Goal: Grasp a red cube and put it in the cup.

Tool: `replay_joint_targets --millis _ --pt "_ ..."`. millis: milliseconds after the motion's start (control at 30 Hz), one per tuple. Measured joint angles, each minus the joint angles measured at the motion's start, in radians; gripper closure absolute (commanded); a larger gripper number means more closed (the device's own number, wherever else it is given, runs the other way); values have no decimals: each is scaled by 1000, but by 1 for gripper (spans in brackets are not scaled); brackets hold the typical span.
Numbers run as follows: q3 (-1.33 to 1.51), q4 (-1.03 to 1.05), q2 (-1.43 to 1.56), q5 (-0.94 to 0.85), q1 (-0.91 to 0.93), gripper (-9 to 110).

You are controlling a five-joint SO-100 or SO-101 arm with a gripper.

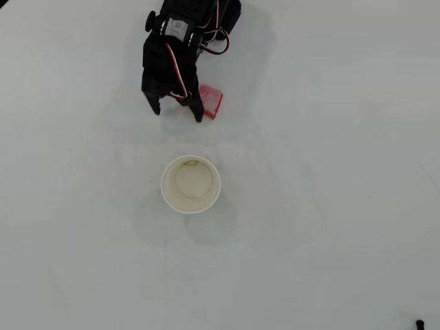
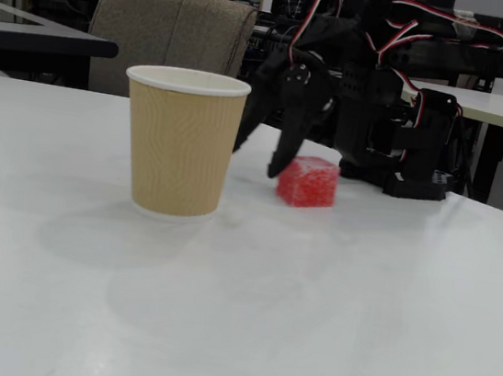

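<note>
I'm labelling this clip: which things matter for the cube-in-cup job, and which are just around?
Job:
red cube, on the table beside the open hand
cup, upright and empty

Just around:
chair behind the table
small dark thing at the overhead view's corner
</note>
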Motion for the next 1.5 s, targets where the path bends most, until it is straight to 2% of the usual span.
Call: replay_joint_targets --millis 567,1000,1500 --pt "-5 137 91 -8 23 70" --pt "-101 213 3 -8 89 70" --pt "-114 69 -74 -8 -2 70"
